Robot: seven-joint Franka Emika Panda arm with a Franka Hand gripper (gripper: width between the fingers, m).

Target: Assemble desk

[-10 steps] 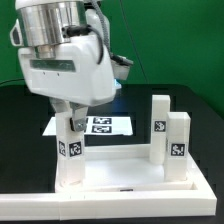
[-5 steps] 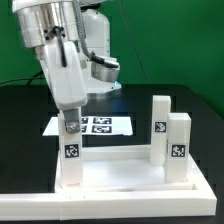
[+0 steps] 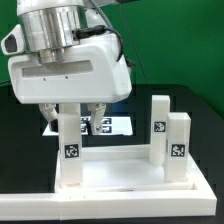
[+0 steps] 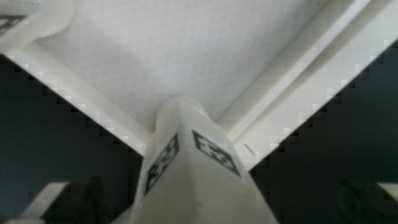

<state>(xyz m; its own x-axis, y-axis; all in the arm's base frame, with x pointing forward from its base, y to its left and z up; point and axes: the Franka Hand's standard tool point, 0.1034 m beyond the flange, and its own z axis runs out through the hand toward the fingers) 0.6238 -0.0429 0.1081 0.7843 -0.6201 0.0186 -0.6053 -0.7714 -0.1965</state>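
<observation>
The gripper (image 3: pixel 80 112) hangs over the near left corner of the desk panel (image 3: pixel 130 170), and its big white body fills the upper left of the exterior view. Its two fingers (image 3: pixel 97 108) stand apart, one on each side of the top of the left leg (image 3: pixel 70 150), with a gap visible between finger and leg, so the hand is open and grips nothing. This leg stands upright in the panel's near left corner and shows a black-and-white tag on its front face.

The panel lies flat on the black table (image 3: pixel 200 110), with its raised rim facing up. On the exterior view's right, two more legs stand upright on the panel: the taller leg (image 3: pixel 160 127) further back and the shorter-looking leg (image 3: pixel 178 145) just beside it, nearer to the camera. Both carry tags.

Behind the panel, the marker board (image 3: pixel 110 125) lies flat on the table, partly hidden by the gripper.

In the wrist view, the leg (image 4: pixel 187 160) rises toward the camera with tags on two faces, and the panel's rim (image 4: pixel 302 80) runs behind it.
</observation>
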